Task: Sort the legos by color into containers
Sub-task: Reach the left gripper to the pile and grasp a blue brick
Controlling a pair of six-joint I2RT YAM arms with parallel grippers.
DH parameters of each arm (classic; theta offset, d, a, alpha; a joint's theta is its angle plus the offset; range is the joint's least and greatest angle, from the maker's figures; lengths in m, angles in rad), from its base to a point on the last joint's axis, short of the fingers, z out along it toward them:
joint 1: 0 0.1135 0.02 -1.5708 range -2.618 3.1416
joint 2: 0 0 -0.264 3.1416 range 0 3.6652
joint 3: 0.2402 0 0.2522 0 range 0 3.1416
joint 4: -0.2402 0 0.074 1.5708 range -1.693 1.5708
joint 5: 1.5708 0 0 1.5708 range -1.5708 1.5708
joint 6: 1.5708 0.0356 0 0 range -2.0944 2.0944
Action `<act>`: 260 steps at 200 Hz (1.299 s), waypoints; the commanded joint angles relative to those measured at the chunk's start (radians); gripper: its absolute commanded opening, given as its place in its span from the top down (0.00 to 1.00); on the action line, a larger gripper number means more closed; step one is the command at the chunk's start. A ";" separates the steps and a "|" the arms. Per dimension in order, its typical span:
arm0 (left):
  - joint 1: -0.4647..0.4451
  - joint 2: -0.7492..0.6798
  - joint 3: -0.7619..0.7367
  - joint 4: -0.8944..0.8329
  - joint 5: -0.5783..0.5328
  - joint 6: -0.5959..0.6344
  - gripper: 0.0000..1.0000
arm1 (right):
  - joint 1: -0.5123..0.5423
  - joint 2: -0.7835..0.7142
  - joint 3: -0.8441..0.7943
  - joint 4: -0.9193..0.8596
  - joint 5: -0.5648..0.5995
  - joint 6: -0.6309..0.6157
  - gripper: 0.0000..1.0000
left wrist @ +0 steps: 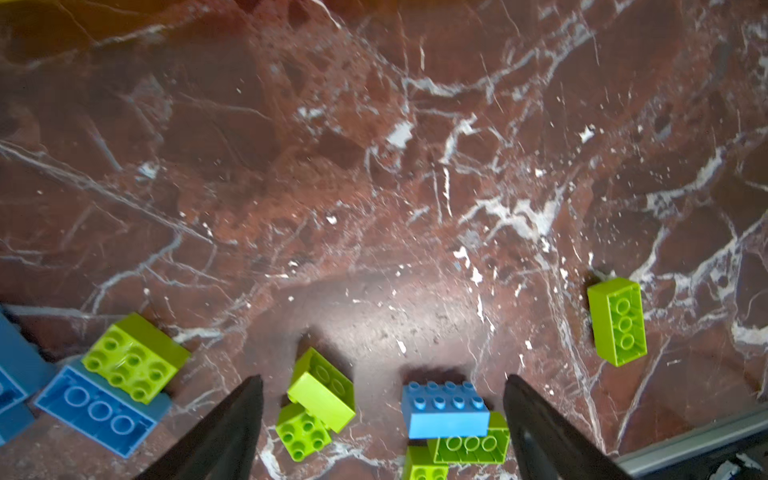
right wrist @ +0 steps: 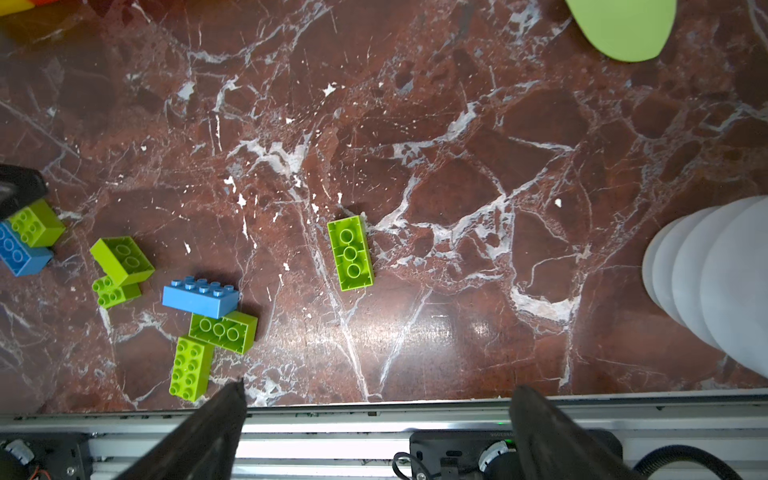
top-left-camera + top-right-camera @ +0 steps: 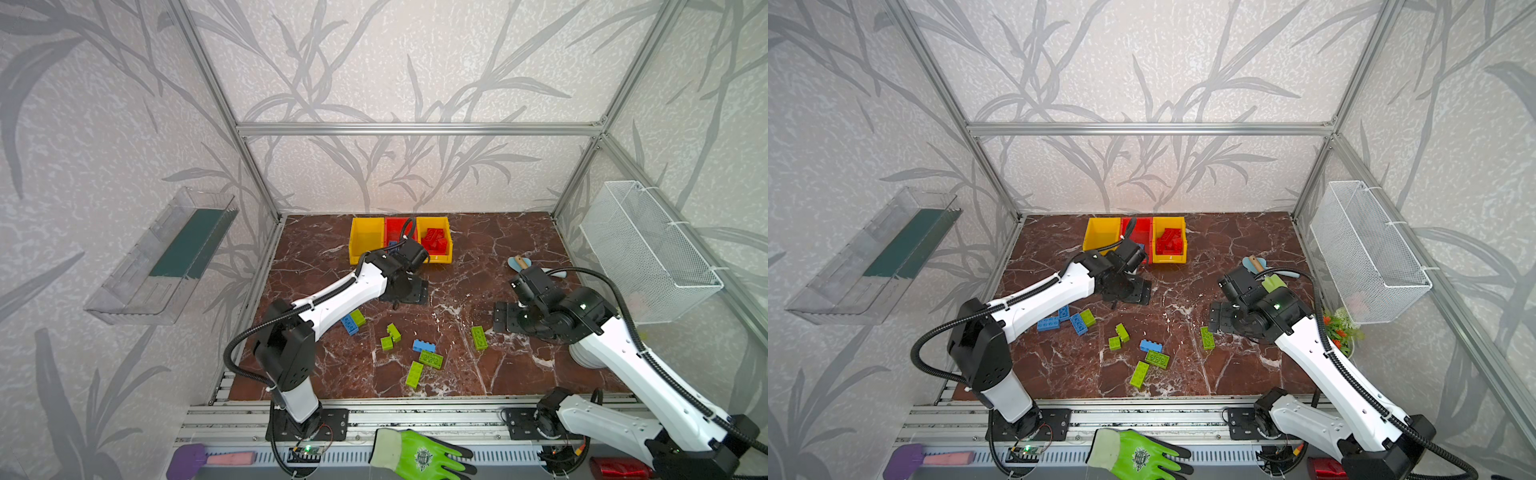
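nearest me, the loose legos [image 3: 431,359] are lying scattered on the table [image 3: 519,374], lime and blue only. a blue brick [image 1: 446,409] is leaning on a lime brick [image 1: 473,445], so i'm expecting a careless pinch there to drag both and mix colours. further in, the left gripper [image 3: 409,291] is hanging with jaws apart and empty. the right gripper [image 3: 505,318] is gaping wide too, holding nothing, near a lone lime brick [image 3: 478,337] lying hollow side up, which i'm judging likely to skid. at the back, the containers [image 3: 365,241] are sitting in a row, with red bricks [image 3: 435,242] filling the right yellow one. the left arm's cable is arching over them and could snag a rim.
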 commanded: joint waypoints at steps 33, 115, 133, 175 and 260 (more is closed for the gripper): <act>-0.228 -0.033 -0.069 -0.045 -0.178 -0.257 0.10 | 0.004 -0.206 -0.125 -0.019 -0.102 -0.081 0.01; -0.368 0.049 -0.123 -0.011 -0.220 -0.364 0.08 | 0.005 -0.336 -0.215 -0.048 -0.128 -0.124 0.01; -0.368 0.069 -0.142 0.022 -0.214 -0.376 0.08 | 0.005 -0.337 -0.188 -0.076 -0.122 -0.127 0.01; -0.368 0.146 -0.124 0.044 -0.215 -0.359 0.08 | 0.005 -0.341 -0.149 -0.112 -0.090 -0.155 0.01; -0.354 0.210 -0.164 0.103 -0.194 -0.297 0.11 | 0.005 -0.366 -0.171 -0.114 -0.096 -0.135 0.01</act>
